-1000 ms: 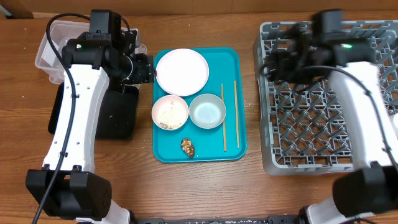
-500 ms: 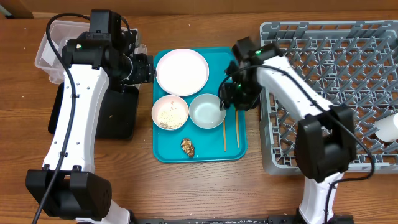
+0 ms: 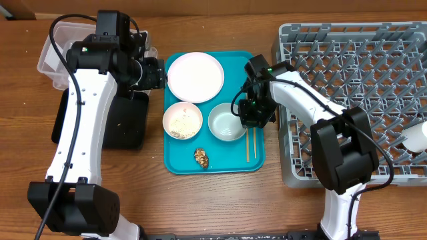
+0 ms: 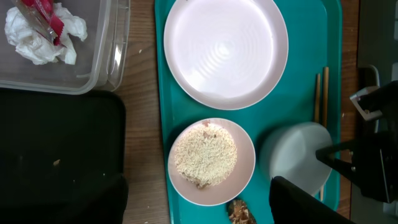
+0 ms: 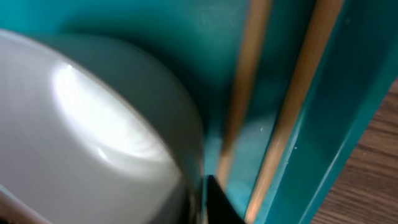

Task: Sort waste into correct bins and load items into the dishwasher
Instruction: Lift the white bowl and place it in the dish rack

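Two grippers, eleven items.

1. Right gripper (image 3: 248, 119): jaws together, low over the teal serving tray (image 3: 256, 61), at the right rim of the pale-blue bowl (image 3: 227, 124). One dark fingertip (image 5: 214, 202) sits between that rim and the chopsticks. It pinches the rim.
2. Pale-blue bowl: just left of the right gripper, empty.
3. Wooden chopsticks (image 3: 250, 144): pair lying side by side, directly under and nearer than the right gripper, along the tray's right edge.
4. Dish rack (image 3: 373, 87): grey, right of the right gripper; small white cup (image 3: 417, 138) at its far right edge.
5. Left gripper (image 3: 155, 73): jaws apart, holding nothing, hovering at the tray's left edge.
6. White plate (image 3: 195, 77): just right of the left gripper, empty.
7. White bowl (image 3: 182, 121) with rice: nearer than the left gripper, beside the pale-blue bowl.
8. Brown food lump (image 3: 201, 157): on the tray's near edge.
9. Clear tub (image 3: 50, 57): left of the left gripper, holding the red-and-white wrapper (image 4: 40, 28).
10. Black tray (image 3: 127, 123): below the left arm.
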Motion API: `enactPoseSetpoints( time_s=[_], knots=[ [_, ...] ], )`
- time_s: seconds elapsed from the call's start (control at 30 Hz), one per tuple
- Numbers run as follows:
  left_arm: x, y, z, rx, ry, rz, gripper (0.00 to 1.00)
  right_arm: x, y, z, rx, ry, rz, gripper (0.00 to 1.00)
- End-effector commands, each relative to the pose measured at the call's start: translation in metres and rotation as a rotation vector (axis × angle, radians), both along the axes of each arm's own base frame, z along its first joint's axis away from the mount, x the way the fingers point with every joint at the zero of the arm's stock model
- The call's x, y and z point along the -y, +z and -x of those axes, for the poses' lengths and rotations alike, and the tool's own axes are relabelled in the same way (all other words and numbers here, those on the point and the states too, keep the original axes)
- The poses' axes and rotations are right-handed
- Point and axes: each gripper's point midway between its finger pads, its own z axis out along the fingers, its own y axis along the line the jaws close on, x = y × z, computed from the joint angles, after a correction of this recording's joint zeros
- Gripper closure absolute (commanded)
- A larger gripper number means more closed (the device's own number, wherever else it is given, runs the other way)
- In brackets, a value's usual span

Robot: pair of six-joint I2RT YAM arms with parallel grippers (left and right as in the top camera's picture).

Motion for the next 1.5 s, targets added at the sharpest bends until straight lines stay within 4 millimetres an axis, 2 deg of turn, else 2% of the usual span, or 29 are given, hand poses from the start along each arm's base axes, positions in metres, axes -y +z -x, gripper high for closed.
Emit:
enactPoseSetpoints(
  time_s=[0.0,0.13,0.27,0.33,0.4,0.43,0.47,0.53,0.6,0.7,0.73,0.8,0.83,0.87,0.9,1.0,1.07,1.3,1.47],
  knots=[
    [-0.002,0.011,-0.001,0.035,-0.007,-0.009,0.25,0.002,0.008,-0.007,0.013,-0.018,0.000,0.96],
    [-0.002,0.011,-0.001,0.035,-0.007,-0.008,0.25,0.014,0.036,-0.025,0.075,-0.043,0.031,0.96],
    [-0.003,0.011,0.001,0.029,-0.007,-0.009,0.25,0.034,0.095,-0.056,0.226,-0.092,0.044,0.96],
    [-0.003,0.010,0.002,0.025,-0.007,-0.009,0.25,0.050,0.132,-0.073,0.329,-0.136,0.042,0.96],
    [-0.003,0.010,0.002,0.022,-0.007,-0.010,0.25,0.074,0.168,-0.088,0.437,-0.192,0.061,0.96],
    [-0.003,0.010,0.003,0.020,-0.007,-0.010,0.25,0.107,0.196,-0.100,0.534,-0.261,0.125,0.96],
    [-0.003,0.010,0.003,0.021,-0.007,-0.010,0.25,0.130,0.210,-0.105,0.585,-0.307,0.185,0.96],
    [-0.003,0.010,0.002,0.021,-0.007,-0.010,0.25,0.179,0.229,-0.111,0.668,-0.404,0.339,0.96],
    [-0.003,0.010,0.002,0.021,-0.007,-0.010,0.25,0.240,0.246,-0.112,0.731,-0.521,0.546,0.96],
    [-0.003,0.010,0.002,0.022,-0.007,-0.010,0.25,0.310,0.264,-0.103,0.768,-0.667,0.808,0.96],
    [-0.003,0.010,0.002,0.021,-0.007,-0.010,0.25,0.328,0.268,-0.099,0.776,-0.723,0.865,0.96],
    [-0.003,0.010,0.002,0.021,-0.007,-0.010,0.25,0.361,0.276,-0.087,0.791,-0.881,0.959,0.96],
    [-0.003,0.010,0.003,0.021,-0.007,-0.010,0.24,0.387,0.281,-0.077,0.807,-1.015,1.028,0.96],
    [-0.003,0.010,0.003,0.021,-0.007,-0.010,0.25,0.399,0.284,-0.072,0.815,-1.065,1.065,0.96],
    [-0.003,0.010,0.003,0.021,-0.008,-0.009,0.24,0.420,0.287,-0.064,0.820,-1.120,1.157,0.96],
    [-0.003,0.010,0.003,0.021,-0.008,-0.009,0.24,0.450,0.287,-0.048,0.804,-1.179,1.344,0.96],
    [-0.003,0.010,0.003,0.021,-0.008,-0.009,0.24,0.462,0.282,-0.041,0.774,-1.191,1.429,0.96],
    [-0.003,0.009,0.004,0.014,-0.008,-0.010,0.24,0.508,0.229,-0.031,0.598,-1.180,1.535,0.96],
    [-0.002,0.009,0.004,0.012,-0.008,-0.006,0.24,0.516,0.190,-0.037,0.518,-1.136,1.524,0.96]
  ],
)
